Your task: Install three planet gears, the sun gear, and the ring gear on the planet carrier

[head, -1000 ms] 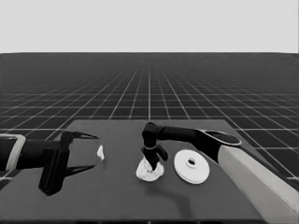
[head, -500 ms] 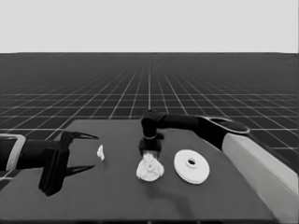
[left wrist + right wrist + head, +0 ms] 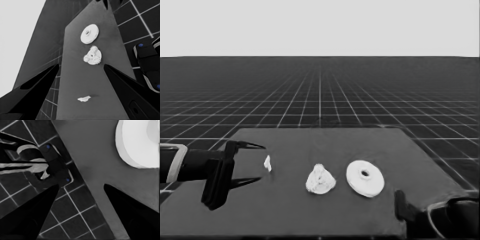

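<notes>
White parts dot the dark bench (image 3: 310,210). Left pincer (image 3: 255,162) waits wide open, empty, at the left end; a thin white piece (image 3: 267,163) lies just beside. Mid-bench, gears (image 3: 320,179) crowd the smaller round part; right, the larger round part (image 3: 365,177). Right pincer (image 3: 80,195), spread, empty, sits at the near right corner.

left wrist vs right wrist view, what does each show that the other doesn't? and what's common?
Only the left wrist view: the thin white piece between the open left gripper fingers' wedges, untouched, and the cluster of small gears on the smaller round part.

Only the right wrist view: the open right gripper up close, parked at the table's near right corner.

Both: the table's edge with floor grid past it, the larger round part, lying bare on the table, and dark machinery with blue lights.
</notes>
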Controlling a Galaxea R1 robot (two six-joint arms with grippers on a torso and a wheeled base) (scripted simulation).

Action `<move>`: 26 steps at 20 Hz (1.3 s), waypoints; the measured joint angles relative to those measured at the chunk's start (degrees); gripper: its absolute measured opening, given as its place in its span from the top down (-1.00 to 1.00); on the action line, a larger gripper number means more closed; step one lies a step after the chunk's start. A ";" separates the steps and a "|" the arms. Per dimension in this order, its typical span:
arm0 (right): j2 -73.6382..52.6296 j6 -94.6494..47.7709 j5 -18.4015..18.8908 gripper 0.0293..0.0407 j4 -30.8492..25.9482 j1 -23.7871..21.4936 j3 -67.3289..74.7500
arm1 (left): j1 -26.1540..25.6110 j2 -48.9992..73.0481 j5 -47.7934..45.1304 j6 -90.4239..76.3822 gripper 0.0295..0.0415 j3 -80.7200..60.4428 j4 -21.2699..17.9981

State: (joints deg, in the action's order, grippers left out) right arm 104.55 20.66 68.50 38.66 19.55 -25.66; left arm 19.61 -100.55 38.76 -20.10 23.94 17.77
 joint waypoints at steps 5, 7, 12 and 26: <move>10.89 23.03 12.78 -0.83 -18.88 -16.93 -8.94 | 0.00 0.00 0.00 0.00 -0.49 0.00 0.00; 27.39 37.16 16.36 -0.69 -28.94 -23.58 -35.39 | 0.00 0.00 0.00 0.00 -0.49 0.00 0.00; 36.12 39.63 18.07 -0.61 -32.31 -23.66 -53.93 | 0.00 0.00 0.00 0.00 -0.49 0.00 0.00; 39.53 37.08 11.71 0.03 -23.16 -12.26 -62.00 | 0.00 0.00 0.00 0.00 -0.49 0.00 0.00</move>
State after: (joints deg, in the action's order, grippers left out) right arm 144.08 57.74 80.21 15.50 7.29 -87.65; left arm 19.61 -100.55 38.76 -20.10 23.94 17.77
